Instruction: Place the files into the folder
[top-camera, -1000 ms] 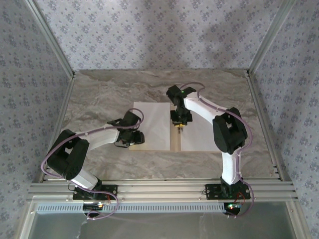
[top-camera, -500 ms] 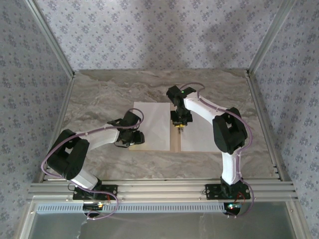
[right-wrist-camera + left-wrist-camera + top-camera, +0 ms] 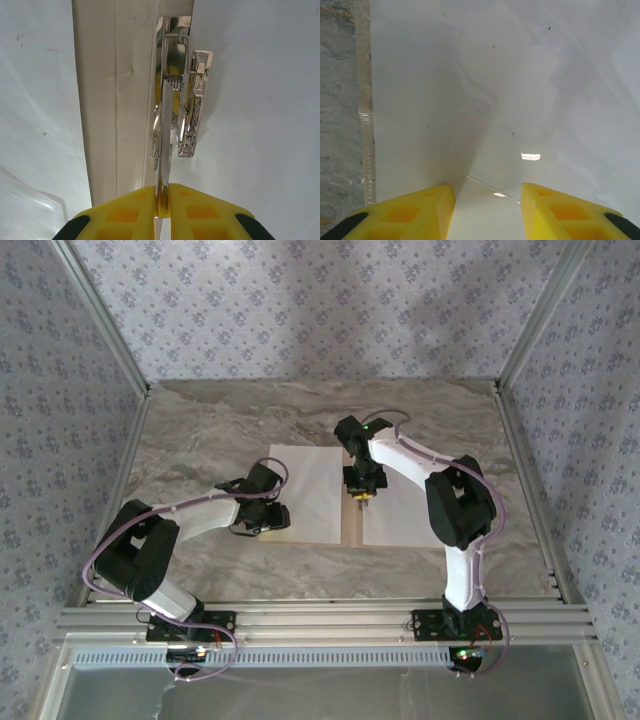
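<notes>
Right tool (image 3: 161, 195) pinches the clip (image 3: 167, 115) on the folder (image 3: 112, 100), files (image 3: 260, 100) lying either side; left tool (image 3: 487, 195) hangs part-open over one.

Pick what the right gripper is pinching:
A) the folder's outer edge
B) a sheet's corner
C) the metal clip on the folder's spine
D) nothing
C: the right gripper is shut on a thin metal strip standing up from the clip, which lies along the spine of the folder.
</notes>
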Controlling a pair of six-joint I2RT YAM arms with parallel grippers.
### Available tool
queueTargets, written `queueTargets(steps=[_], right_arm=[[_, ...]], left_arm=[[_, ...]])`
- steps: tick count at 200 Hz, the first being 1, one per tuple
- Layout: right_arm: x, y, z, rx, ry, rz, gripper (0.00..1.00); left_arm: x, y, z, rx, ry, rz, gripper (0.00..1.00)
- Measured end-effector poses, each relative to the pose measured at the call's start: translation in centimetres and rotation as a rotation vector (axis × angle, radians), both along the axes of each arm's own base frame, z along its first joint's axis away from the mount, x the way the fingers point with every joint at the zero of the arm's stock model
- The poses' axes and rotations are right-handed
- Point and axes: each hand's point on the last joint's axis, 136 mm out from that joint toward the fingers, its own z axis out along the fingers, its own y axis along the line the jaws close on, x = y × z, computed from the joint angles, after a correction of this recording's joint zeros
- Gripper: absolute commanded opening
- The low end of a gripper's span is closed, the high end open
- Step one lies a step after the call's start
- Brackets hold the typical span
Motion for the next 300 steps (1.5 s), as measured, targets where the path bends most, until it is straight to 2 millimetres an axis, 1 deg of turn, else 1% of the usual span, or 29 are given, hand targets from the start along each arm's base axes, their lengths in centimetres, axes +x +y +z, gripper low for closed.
queueTargets(steps=[36, 300], right_arm=[[0.0, -0.1, 0.0, -0.004, -0.001, 0.001, 0.12], [-0.5, -0.3, -1.4, -0.005, 0.003, 0.001, 0.11]], left_arm=[[0.0, 0.0, 0.0, 0.000, 0.001, 0.004, 0.43], [0.0, 0.0, 0.0, 0.005, -0.001, 0.010, 0.43]])
